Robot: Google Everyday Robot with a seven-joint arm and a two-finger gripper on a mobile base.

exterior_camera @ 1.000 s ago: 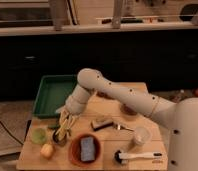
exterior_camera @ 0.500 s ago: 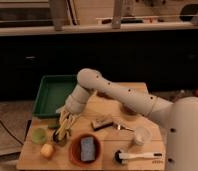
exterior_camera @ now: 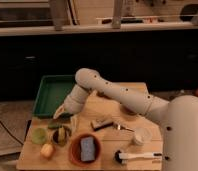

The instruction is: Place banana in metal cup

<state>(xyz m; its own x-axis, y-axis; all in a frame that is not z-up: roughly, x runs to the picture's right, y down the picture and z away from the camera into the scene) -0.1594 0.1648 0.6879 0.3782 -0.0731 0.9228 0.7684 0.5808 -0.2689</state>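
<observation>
Arm reaches from my body at the right, across the table (exterior_camera: pixel 109 150), and bends down toward the front-left corner.

Hand (exterior_camera: pixel 68 125): low, at the near edge of the green tray (exterior_camera: pixel 51 92), just above the metal cup (exterior_camera: pixel 60 137). The hand is wide open.

Banana (exterior_camera: pixel 61 115): a pale-yellow elongated shape below the hand. I do not grip it. It is in the cup.

Metal cup: dark, low, upright on the table. It stands between the light-green cup (exterior_camera: pixel 39 135) on its left and the red bowl (exterior_camera: pixel 74 150) on its right.

Other items:
- Round yellow fruit (exterior_camera: pixel 47 150) in front of the two cups, near the table's front edge.
- Blue-grey sponge (exterior_camera: pixel 87 149) lying in the red bowl.
- Small grey-brown block (exterior_camera: pixel 102 122) mid-table, right of the hand.
- Clear whitish cup (exterior_camera: pixel 141 136) further right, well apart from the hand.
- Brush (exterior_camera: pixel 137 156) with dark head and white handle, lying along the front edge.
</observation>
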